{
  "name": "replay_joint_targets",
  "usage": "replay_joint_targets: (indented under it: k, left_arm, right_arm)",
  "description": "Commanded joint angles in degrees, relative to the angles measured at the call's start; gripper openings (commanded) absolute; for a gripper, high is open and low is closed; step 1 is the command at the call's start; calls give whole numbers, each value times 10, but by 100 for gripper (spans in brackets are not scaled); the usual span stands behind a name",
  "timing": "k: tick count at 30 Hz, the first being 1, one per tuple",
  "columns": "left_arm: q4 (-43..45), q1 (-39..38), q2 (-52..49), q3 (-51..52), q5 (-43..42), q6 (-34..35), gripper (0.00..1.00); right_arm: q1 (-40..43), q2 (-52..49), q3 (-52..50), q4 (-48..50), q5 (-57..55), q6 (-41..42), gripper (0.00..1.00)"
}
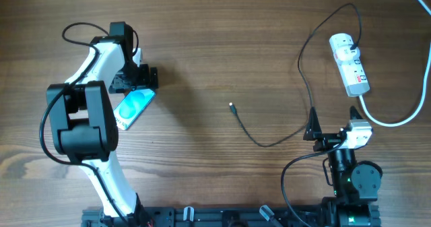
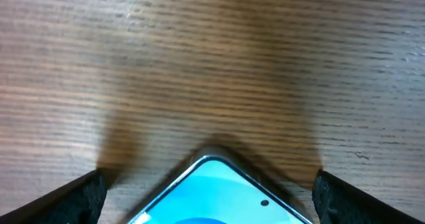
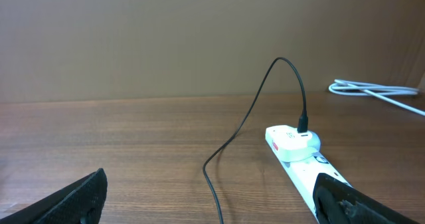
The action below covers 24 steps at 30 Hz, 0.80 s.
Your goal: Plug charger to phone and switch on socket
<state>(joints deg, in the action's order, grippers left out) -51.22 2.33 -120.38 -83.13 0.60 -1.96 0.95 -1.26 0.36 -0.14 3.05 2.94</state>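
**Both arms open-handed, charger not yet in the phone**

The phone (image 1: 135,108) lies flat on the left part of the table (image 1: 215,45), screen up and turned at a slant. The left gripper (image 1: 138,84) hangs right over its far end. In the left wrist view, one corner of the phone (image 2: 219,191) pokes up between the two fingers (image 2: 80,197), which are spread wide and touch nothing.

The charger (image 1: 269,141) trails across the right half of the table. Its small plug tip (image 1: 231,106) lies bare near the middle, well apart from the phone. Its black cable loops back to the white adapter (image 1: 345,44), which sits in the far end of the socket (image 1: 350,65) near the far right corner. The socket's thick white cord (image 1: 404,112) curves off toward the right edge.

The right gripper (image 1: 333,122) sits about midway back on the right, just short of the socket. Its fingers (image 3: 73,201) are released and hold nothing; the cable (image 3: 232,137) runs between them, further out.
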Motion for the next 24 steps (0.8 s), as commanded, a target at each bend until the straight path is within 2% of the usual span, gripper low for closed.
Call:
replay_joint_targets:
  k: [1, 7, 10, 16, 22, 24]
  left_arm:
    - [9, -4, -34, 25, -84, -99, 100]
    - [-4, -4, -34, 25, -81, -172, 100]
    - [10, -4, -34, 25, -81, -155, 100]
    - [27, -5, -34, 24, -84, -170, 100]
    - [-14, -8, -34, 24, -92, -204, 100]
    - [-49, -10, -34, 24, -129, -249, 100]
  right_arm:
    - [3, 5, -1, 2, 9, 4, 100]
    - [3, 5, -1, 2, 9, 4, 100]
    - [3, 5, -1, 2, 9, 4, 100]
    - [3, 5, -1, 2, 9, 5, 100]
    - [3, 5, -1, 2, 9, 5, 100]
    - [3, 5, -1, 2, 9, 5, 100]
